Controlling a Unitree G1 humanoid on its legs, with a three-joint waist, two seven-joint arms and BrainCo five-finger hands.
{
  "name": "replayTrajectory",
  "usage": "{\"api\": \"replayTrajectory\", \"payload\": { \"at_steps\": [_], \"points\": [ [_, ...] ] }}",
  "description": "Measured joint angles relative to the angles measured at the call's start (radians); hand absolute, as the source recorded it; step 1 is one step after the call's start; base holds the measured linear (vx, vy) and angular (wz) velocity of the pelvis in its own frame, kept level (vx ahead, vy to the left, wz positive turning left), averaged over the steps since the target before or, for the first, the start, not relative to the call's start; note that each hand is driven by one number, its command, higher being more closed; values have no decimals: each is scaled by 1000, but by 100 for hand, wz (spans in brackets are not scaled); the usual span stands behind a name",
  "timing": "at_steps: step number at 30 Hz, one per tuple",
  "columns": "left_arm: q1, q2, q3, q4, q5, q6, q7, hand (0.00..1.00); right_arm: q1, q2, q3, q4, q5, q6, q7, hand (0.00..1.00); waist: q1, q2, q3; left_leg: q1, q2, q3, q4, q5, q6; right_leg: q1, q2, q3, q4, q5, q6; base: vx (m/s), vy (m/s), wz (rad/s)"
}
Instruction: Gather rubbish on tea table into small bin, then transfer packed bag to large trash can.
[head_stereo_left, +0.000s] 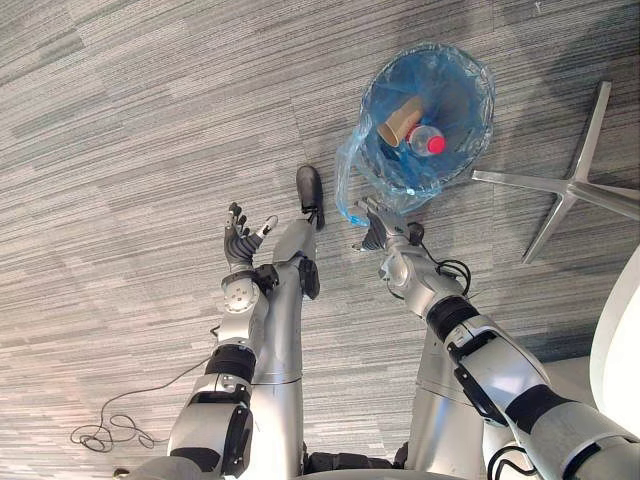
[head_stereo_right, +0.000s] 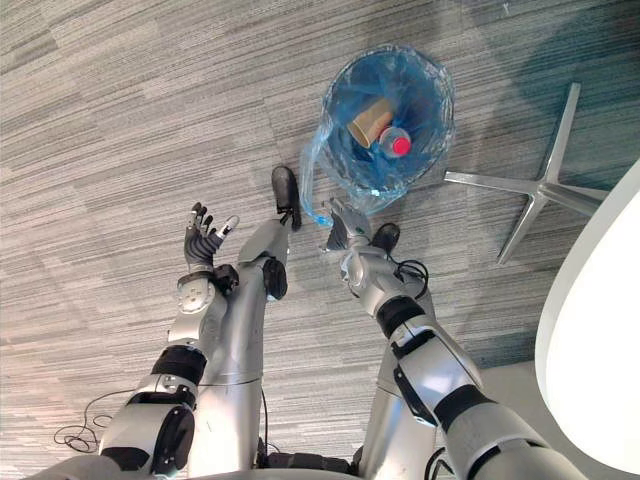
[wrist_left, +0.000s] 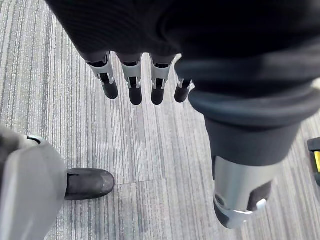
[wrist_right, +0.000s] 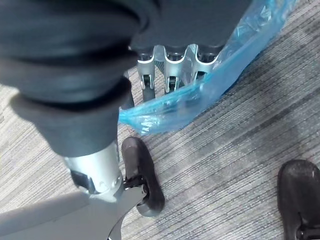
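Your right hand (head_stereo_left: 375, 232) is down at the near side of the round, translucent blue plastic bag (head_stereo_left: 470, 100) that stands open on the grey striped carpet floor (head_stereo_left: 120, 150). A flap of the bag's edge is drawn out from the round mouth toward that hand. In the right wrist view the strip of blue film (wrist_right: 225, 75) runs taut across your fingers (wrist_right: 172, 67). They are bent down onto it with the thumb close in on the other side, and your hand is still closing on the bag's edge. The fingertips themselves sit behind the film.

Inside the bag lie a tan paper cup (head_stereo_left: 398, 122) on its side and, touching it, a clear plastic bottle with a red cap (head_stereo_left: 425, 140). Both rest low in the bag, toward its middle.

Your left hand (head_stereo_left: 240, 240) is held up over the carpet, well apart from the bag and to the left of it. Its fingers (wrist_left: 132, 82) are straight and loosely spread with the thumb set apart, and they hold nothing.

To the right of the bag, a silver star-shaped metal chair base (head_stereo_left: 575, 185) stands on the carpet, one of its legs reaching near the bag's side. The curved edge of a white rounded surface (head_stereo_right: 600, 330) comes in at the right, nearer to you than the chair base.
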Motion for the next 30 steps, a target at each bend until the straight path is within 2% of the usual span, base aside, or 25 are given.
{"api": "replayTrajectory", "payload": {
  "at_steps": [13,20,26,30],
  "points": [
    [0,3,2,-17,1,15,-4,0,-1,-1,-39,-22,121,-4,-4,100,1,0,0,-2,6,-3,30,-1,1,0,2,1,21,-6,-6,-52,-2,-1],
    [0,3,11,-19,3,27,-4,0,8,-6,-79,-95,131,-5,-10,100,3,0,0,-2,16,-6,52,-5,5,4,8,3,37,-6,-7,-55,4,-4],
    [1,-4,16,-18,5,54,-5,0,67,-6,-84,-247,168,-8,-29,100,-1,0,0,27,23,-13,70,-5,5,39,12,0,48,-5,-9,-63,-5,-2],
    [42,-37,10,-18,26,73,-7,0,187,-2,-99,-444,198,-34,-47,100,-4,0,-1,126,30,-11,49,-7,7,145,23,-7,10,-3,-7,-69,-19,-7]
  ]
}}
